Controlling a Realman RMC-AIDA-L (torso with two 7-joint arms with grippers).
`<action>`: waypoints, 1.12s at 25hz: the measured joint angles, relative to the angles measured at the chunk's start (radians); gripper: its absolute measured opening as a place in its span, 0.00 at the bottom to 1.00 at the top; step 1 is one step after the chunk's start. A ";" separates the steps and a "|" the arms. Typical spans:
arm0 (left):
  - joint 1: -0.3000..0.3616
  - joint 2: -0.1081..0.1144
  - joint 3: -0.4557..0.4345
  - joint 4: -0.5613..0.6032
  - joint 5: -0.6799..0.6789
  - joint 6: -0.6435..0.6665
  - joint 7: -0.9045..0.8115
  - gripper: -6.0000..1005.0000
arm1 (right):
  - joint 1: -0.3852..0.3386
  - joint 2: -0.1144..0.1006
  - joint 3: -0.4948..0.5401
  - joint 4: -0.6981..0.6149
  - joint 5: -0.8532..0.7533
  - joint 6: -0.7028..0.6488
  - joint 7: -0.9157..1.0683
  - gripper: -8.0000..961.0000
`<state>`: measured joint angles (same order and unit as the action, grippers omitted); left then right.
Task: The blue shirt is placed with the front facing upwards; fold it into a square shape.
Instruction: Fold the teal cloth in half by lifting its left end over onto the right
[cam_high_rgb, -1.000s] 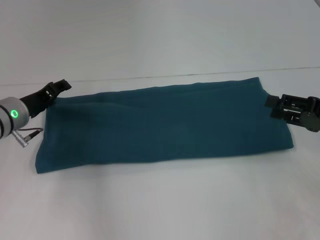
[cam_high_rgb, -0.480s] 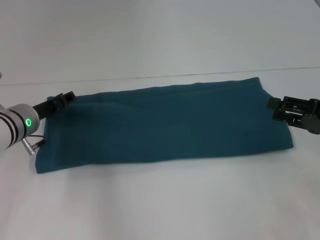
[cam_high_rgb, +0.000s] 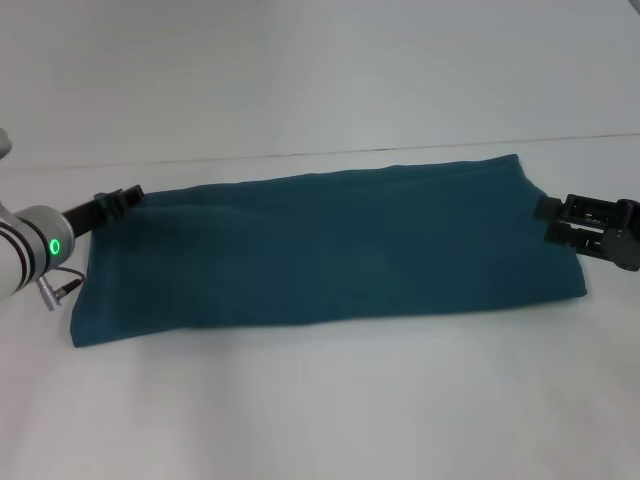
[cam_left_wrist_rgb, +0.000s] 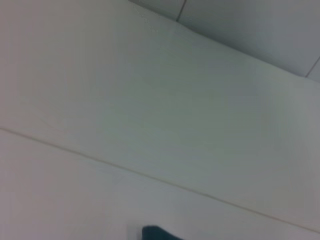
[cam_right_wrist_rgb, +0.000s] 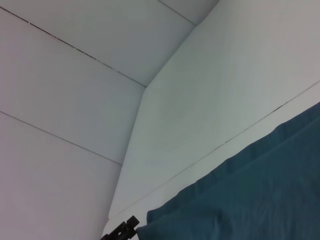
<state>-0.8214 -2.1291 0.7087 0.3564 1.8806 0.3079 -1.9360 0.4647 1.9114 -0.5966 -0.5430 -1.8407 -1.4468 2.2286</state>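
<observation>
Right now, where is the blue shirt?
In the head view the blue shirt lies folded into a long band across the table, between the left gripper and right gripper.

The left wrist view is almost all pale, plain surface: a white tabletop (cam_left_wrist_rgb: 75, 200) in the near part and more white tabletop (cam_left_wrist_rgb: 165, 100) beyond it, the two meeting along a thin straight seam (cam_left_wrist_rgb: 150, 176) that runs slantwise across the picture. A second, darker joint line (cam_left_wrist_rgb: 240, 50) crosses one corner of the picture. At the picture's edge a small dark teal patch (cam_left_wrist_rgb: 157, 234) pokes in, probably a corner of the blue shirt, lying on the tabletop. None of this arm's own fingers show here.
</observation>
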 joint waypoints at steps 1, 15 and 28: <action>-0.001 0.000 0.000 0.003 0.000 -0.003 0.000 0.69 | 0.000 0.000 0.000 0.000 0.000 0.000 0.000 0.68; 0.100 -0.009 -0.003 0.144 -0.001 0.223 -0.144 0.69 | 0.000 -0.004 0.000 0.000 0.000 0.002 -0.001 0.68; 0.213 0.125 -0.093 0.164 0.022 0.808 -0.506 0.69 | 0.003 -0.008 -0.004 0.000 0.000 0.001 -0.006 0.68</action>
<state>-0.6080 -2.0040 0.6155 0.5206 1.9026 1.1161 -2.4420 0.4680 1.9031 -0.6005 -0.5430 -1.8408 -1.4462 2.2222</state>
